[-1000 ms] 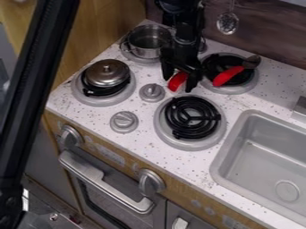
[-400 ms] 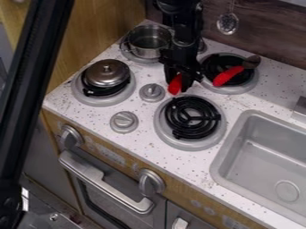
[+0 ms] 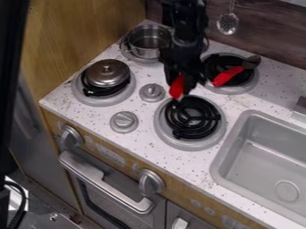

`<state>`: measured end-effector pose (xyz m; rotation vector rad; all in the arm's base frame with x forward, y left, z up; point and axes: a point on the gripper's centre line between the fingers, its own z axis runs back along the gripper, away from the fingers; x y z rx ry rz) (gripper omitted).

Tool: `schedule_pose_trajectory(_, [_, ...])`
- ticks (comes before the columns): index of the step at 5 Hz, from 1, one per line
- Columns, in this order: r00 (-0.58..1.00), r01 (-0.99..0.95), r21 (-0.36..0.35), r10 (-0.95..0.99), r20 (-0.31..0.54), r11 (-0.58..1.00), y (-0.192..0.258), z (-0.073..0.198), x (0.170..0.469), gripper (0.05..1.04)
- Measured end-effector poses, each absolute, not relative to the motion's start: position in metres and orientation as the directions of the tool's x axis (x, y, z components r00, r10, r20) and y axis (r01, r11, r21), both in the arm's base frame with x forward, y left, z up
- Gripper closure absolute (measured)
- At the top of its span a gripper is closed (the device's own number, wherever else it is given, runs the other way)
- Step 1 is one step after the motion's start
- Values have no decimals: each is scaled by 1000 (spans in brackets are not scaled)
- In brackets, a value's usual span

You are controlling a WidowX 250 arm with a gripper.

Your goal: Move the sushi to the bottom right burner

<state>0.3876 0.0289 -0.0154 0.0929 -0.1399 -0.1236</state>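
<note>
Closer to the bottom right burner [image 3: 192, 117] now, the black gripper [image 3: 181, 91] has closed in on the red sushi [image 3: 177, 86] and pinches it. The arm hangs down from the top, with the sushi just behind that burner. White speckled counter [image 3: 149, 141] runs beside the gray sink [image 3: 227, 145], below a brown wall [image 3: 263, 38].

The WidowX 250 arm [image 3: 184, 24] is black throughout, its visible length thick and blocky; the two-finger gripper [image 3: 181, 89] is equally black, with an angular, uneven outline.
</note>
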Motion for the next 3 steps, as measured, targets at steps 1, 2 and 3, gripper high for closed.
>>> schedule_pose_trajectory(1, [986,131,103,-141,91,986,16,-22,362,538])
schedule_pose_trajectory(2, [986,145,97,-152,70,985,7,-26,355,538])
schedule_pose_trajectory(3, [986,160,85,-163,29,983,-3,-36,348,470])
